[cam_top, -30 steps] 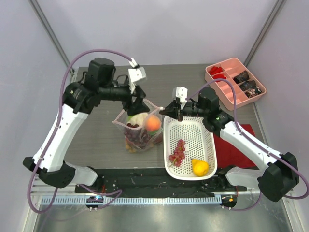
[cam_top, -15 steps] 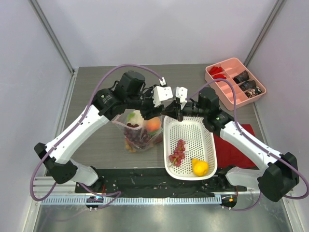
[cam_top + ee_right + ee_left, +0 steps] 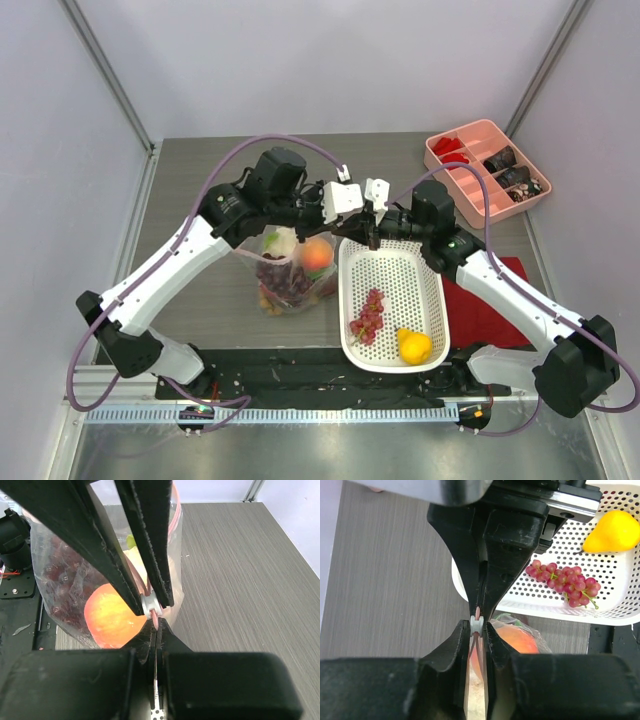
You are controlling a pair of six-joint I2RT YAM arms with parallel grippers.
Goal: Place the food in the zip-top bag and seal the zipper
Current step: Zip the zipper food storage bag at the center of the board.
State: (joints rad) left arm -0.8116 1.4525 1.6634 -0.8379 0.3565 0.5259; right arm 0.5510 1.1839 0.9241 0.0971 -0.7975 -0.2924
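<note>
Pinching the mouth of the zip-top bag point(image 3: 285, 278) from opposite sides, the two arms meet tip to tip above the grey, wood-grained surface point(image 3: 190, 290). The left end effector point(image 3: 477, 630) is closed to a sliver on the zipper point(image 3: 478, 613), a thin, pale pink and clear strip. The right end effector point(image 3: 156, 630) is clamped just as tightly on the same strip, its black tips touching the left one's. The crinkly clear bag hangs directly below both, bulging with a smooth round orange point(image 3: 112, 616) and a knobbly mass of dark red fruit point(image 3: 60, 575). Just beside the bag sits a white perforated plastic basket point(image 3: 432, 290). In it are a loose cluster of small purple grapes point(image 3: 367, 315) and a smooth yellow pear point(image 3: 415, 346) with a narrow end.
</note>
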